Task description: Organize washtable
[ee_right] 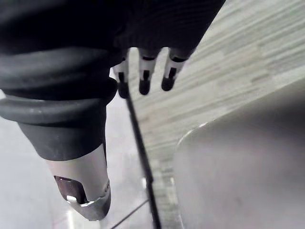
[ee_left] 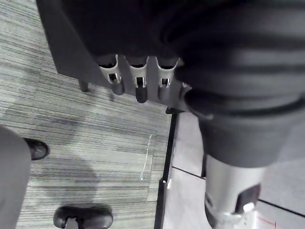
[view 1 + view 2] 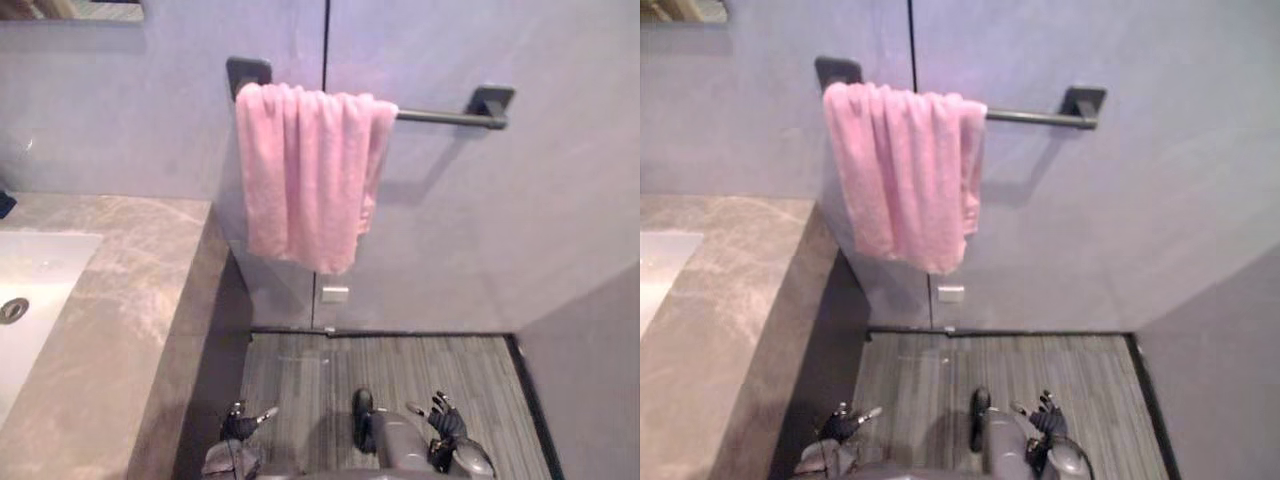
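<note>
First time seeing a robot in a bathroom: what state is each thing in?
Towel bar: mounted level, right part bare.
Pink towel: draped over that bar's left end, hanging free.
Sink: nothing in the part shown.
Left hand: hanging low, open, empty.
Right hand: hanging low, open, empty.
</note>
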Motion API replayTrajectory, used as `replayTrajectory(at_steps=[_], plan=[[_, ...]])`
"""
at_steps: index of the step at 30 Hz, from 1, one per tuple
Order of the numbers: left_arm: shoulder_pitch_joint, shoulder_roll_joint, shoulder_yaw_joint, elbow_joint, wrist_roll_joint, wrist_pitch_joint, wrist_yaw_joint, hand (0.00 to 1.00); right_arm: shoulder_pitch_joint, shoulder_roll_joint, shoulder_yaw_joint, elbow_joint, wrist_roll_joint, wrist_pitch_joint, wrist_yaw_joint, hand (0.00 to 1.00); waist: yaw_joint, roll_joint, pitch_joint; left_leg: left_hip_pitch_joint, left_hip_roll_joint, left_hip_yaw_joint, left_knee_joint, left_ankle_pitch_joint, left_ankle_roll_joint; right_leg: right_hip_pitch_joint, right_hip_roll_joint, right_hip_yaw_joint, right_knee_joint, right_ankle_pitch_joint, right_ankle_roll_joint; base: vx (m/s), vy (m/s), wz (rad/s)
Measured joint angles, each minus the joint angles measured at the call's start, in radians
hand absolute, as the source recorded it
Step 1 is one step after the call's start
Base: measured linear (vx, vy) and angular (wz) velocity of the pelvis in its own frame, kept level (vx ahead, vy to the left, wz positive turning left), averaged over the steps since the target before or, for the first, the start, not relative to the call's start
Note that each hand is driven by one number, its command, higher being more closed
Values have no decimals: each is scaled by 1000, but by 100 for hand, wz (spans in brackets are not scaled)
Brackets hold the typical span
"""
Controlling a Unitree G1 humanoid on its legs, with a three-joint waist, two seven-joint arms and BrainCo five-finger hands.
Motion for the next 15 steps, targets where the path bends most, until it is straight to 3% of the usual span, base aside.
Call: replayTrajectory(at_steps=[1,3,4,5,7,9,12,14,15], plan=[[2,-19,13,-3,8,0,0,0,2,-4,-1,-4,-2,0,3,0,3,10,-8,0,20,-23,40,-16,-27,11,0,-22,28,16,8,677,-288,111],[9,-42,35,-24,17,1,-3,0,2,-16,0,-6,-7,-1,2,0,1,40,-16,-79,52,-12,215,-23,-58,38,4,-75,22,-25,-13,592,-261,78],[10,-49,46,-27,19,4,-4,0,4,-23,1,-10,-6,1,0,0,5,53,-16,-154,75,22,391,-4,-125,85,19,-82,-10,-34,-23,471,-212,34],[16,-51,57,-39,20,7,-5,0,8,-23,2,-14,-7,4,0,0,8,55,-16,-208,127,87,527,-10,-138,149,34,-87,-58,-39,-31,454,-200,20],[23,-49,58,-58,24,7,-5,0,27,-17,2,-22,-4,4,-1,0,9,50,-14,-230,190,177,602,-17,-125,247,41,-95,-101,-51,-50,377,-151,4],[23,-50,49,-72,33,7,-6,0,35,-11,1,-40,-4,5,-1,0,11,41,-13,-268,213,217,557,-25,-113,302,33,-84,-132,-53,-52,318,-73,-13],[17,-48,20,-79,43,7,-6,0,36,-13,-3,-44,-4,4,-2,0,16,49,-17,-315,202,213,292,2,-132,321,12,-56,-140,-67,-28,142,61,-32],[12,-49,-11,-57,43,7,-6,0,43,-28,-5,-37,-5,6,-8,0,9,83,-32,-325,210,163,180,177,-132,326,35,-35,-124,-98,11,88,142,-26],[8,-39,-13,-54,43,7,-3,0,63,-10,-2,-46,-2,6,-15,0,10,55,-44,-293,192,173,159,174,-128,331,13,-23,-109,-110,29,78,172,-24]])
